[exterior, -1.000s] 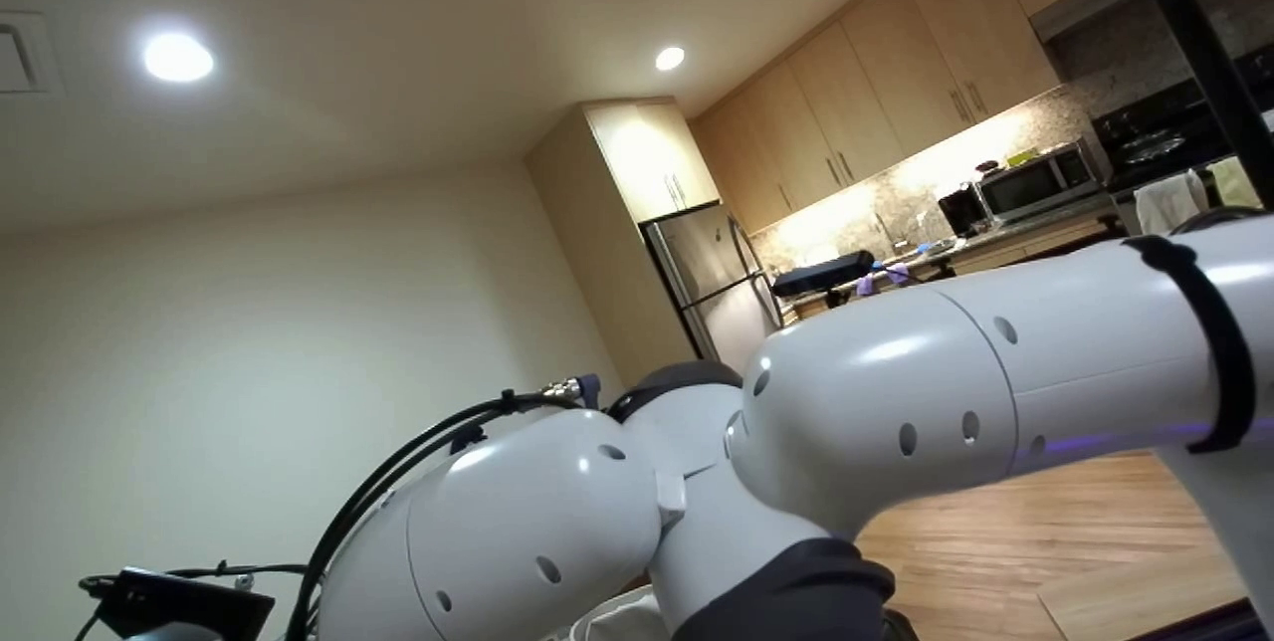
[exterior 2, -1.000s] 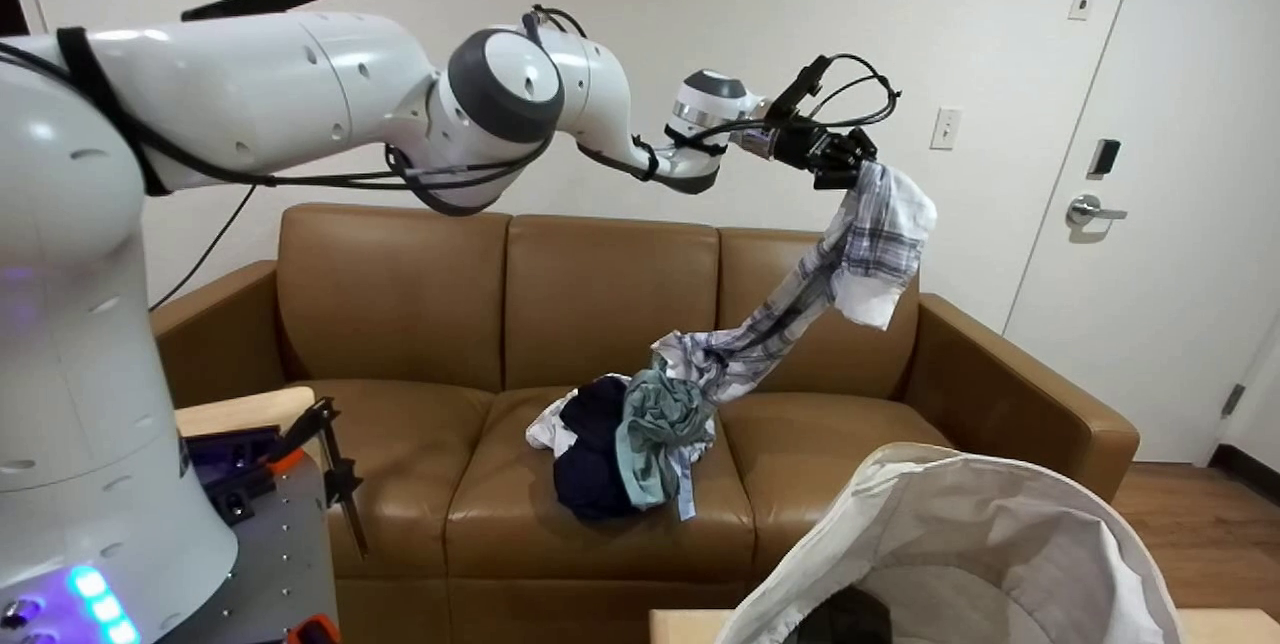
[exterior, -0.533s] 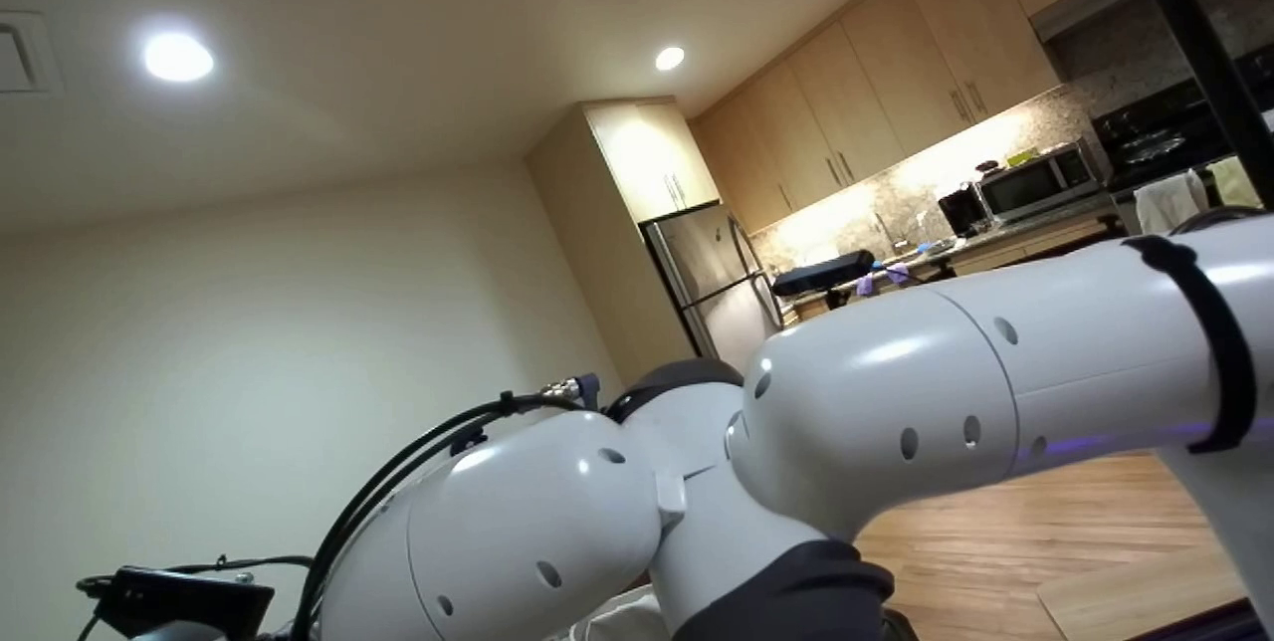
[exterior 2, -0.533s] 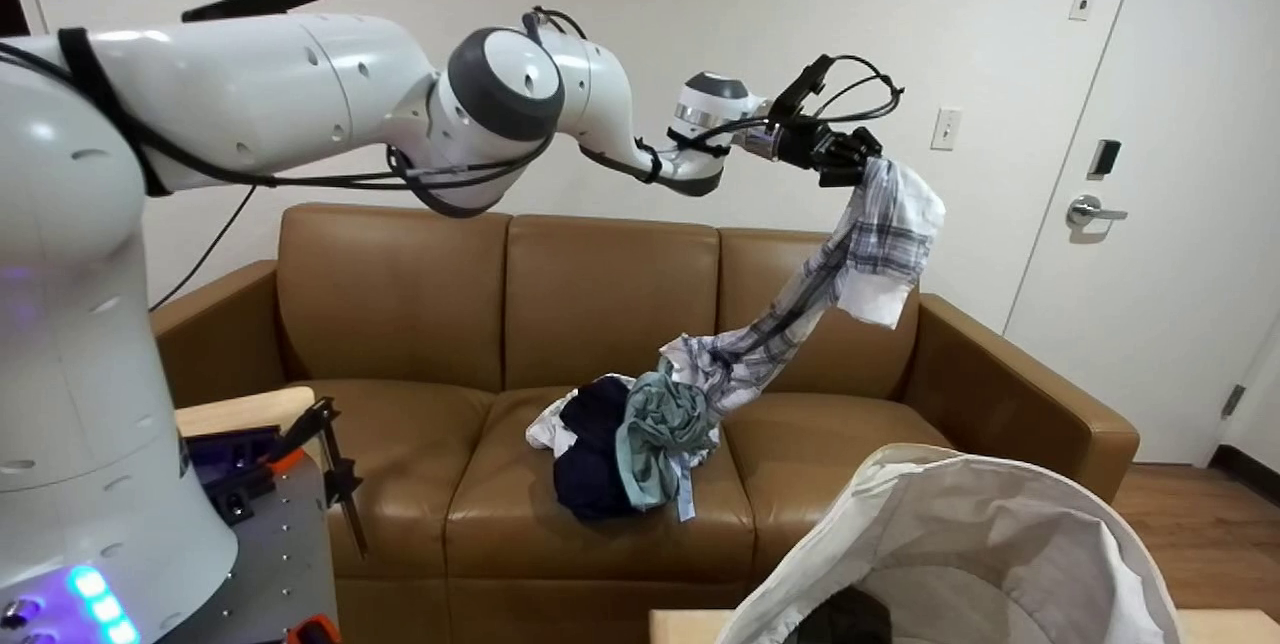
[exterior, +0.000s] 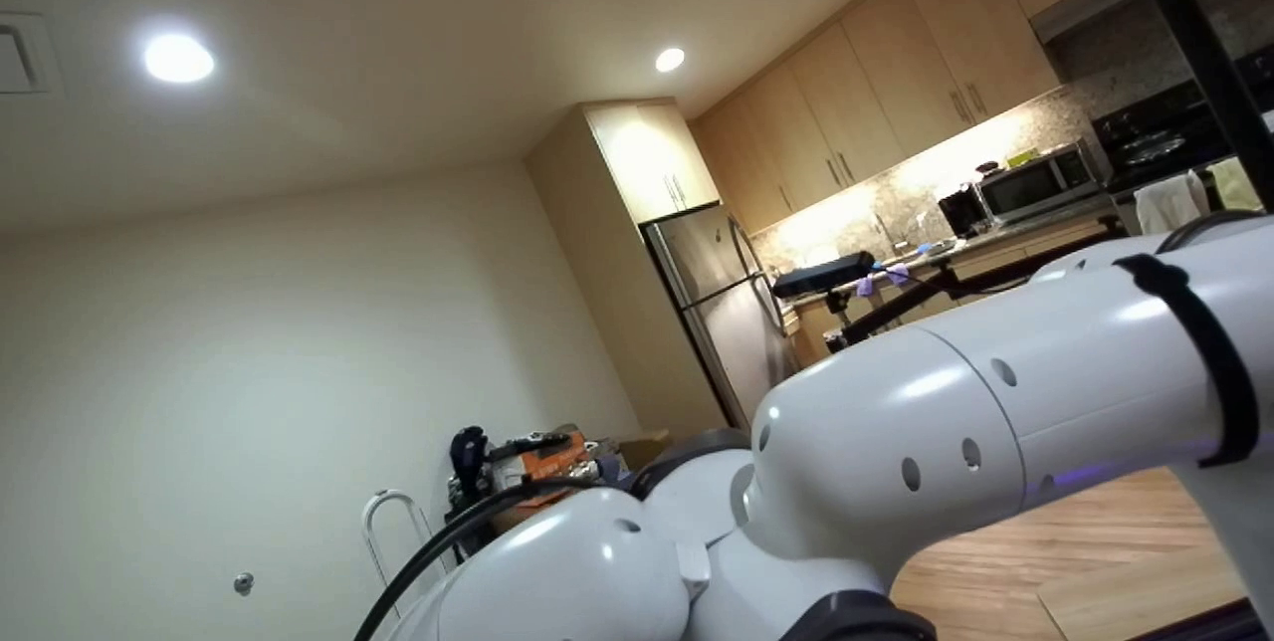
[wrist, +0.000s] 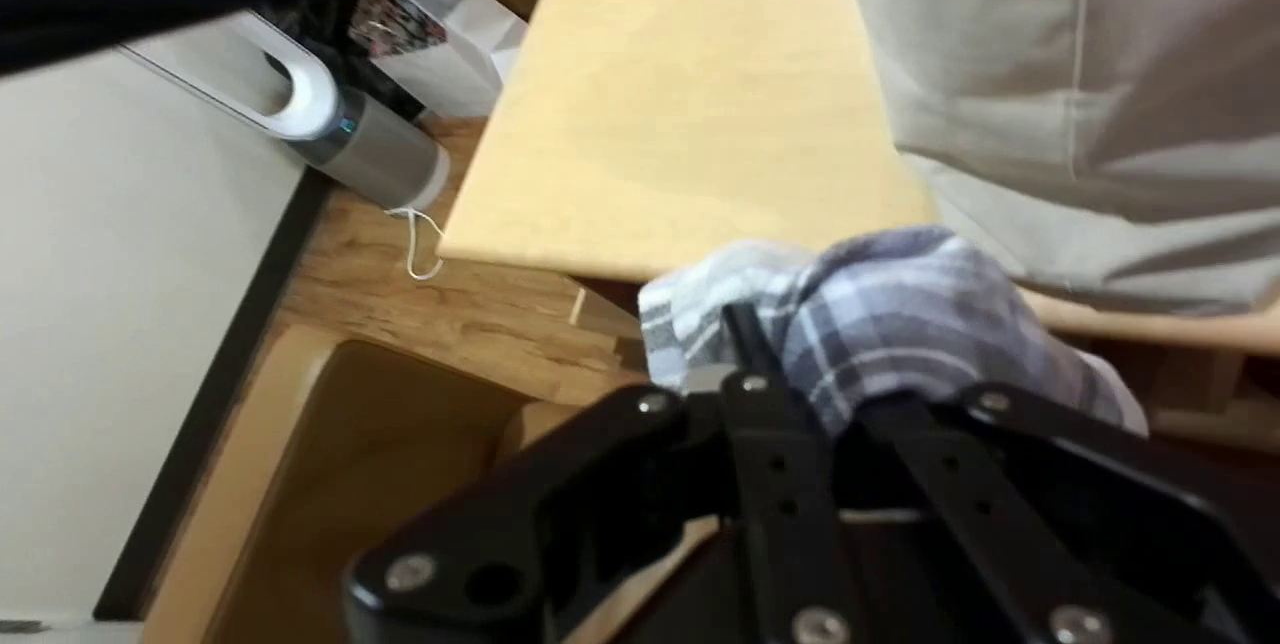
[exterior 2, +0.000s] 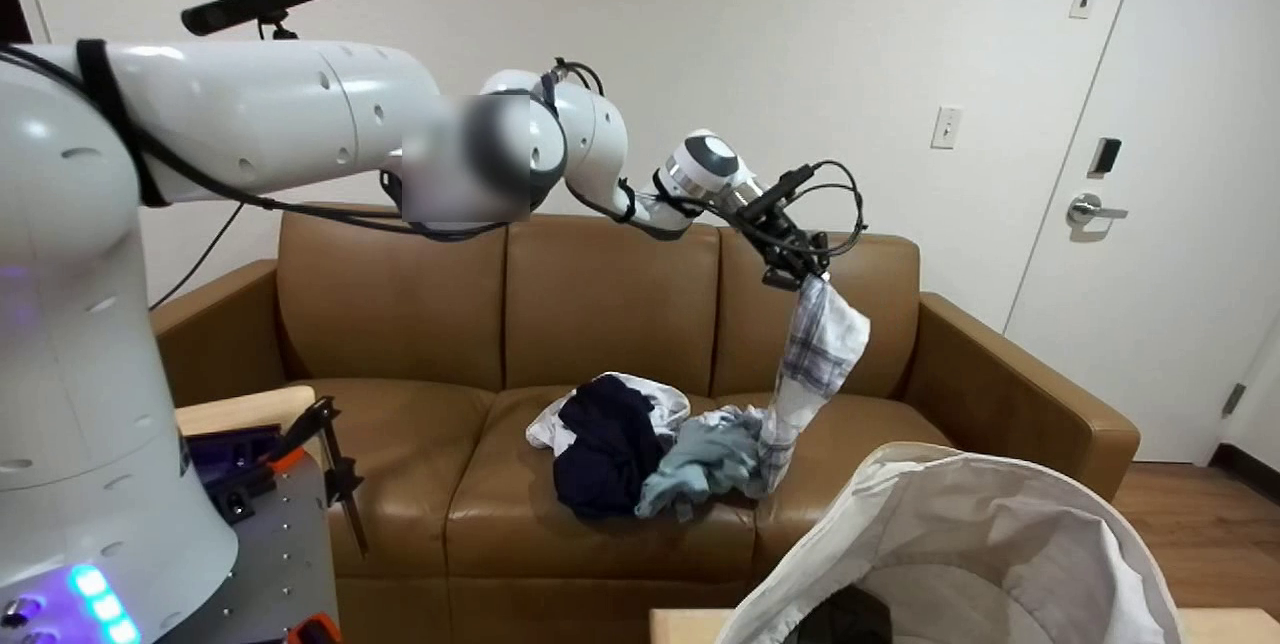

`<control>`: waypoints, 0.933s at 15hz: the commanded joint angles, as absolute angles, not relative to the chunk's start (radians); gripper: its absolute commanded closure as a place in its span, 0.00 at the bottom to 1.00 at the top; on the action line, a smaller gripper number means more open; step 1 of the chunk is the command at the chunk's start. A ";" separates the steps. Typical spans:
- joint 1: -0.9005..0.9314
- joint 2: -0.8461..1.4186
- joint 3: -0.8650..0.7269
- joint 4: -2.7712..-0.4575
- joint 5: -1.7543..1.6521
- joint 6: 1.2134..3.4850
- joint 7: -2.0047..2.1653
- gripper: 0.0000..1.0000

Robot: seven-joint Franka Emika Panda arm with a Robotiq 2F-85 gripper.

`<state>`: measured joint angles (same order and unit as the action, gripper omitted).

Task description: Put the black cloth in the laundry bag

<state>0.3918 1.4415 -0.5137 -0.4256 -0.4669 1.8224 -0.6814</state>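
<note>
Grey plaid cloth (exterior 2: 825,339) in the closed hand (exterior 2: 804,271)

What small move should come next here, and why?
Probably lower the plaid cloth onto the sofa and release it: the gripper is shut on it, yet it isn't the black one the task wants. The dark cloth, possibly the target, lies uncovered beside the gray-green cloth in an exterior view.

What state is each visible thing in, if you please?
Plaid cloth: gripped, hanging
Gripper: shut on plaid cloth
Teal cloth: crumpled on couch
Navy cloth: crumpled on couch
White cloth: crumpled, partly covered
Bag: open, dark item inside
Door: shut
Ceiling lights: on
Fridge: shut
Upper cabinets: shut
Base lights: lit blue
</note>
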 commanded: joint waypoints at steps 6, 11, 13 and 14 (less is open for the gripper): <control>0.404 1.465 -0.224 -0.349 -0.400 1.989 -0.512 0.91; 0.428 1.458 -0.211 -0.383 -0.387 2.113 -0.520 0.91; 0.420 1.487 -0.201 -0.332 -0.393 2.088 -0.529 0.92; 0.420 1.478 -0.201 -0.348 -0.395 2.095 -0.525 0.92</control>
<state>0.4258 1.4616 -0.2127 -0.3830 -0.3869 2.1109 -0.5201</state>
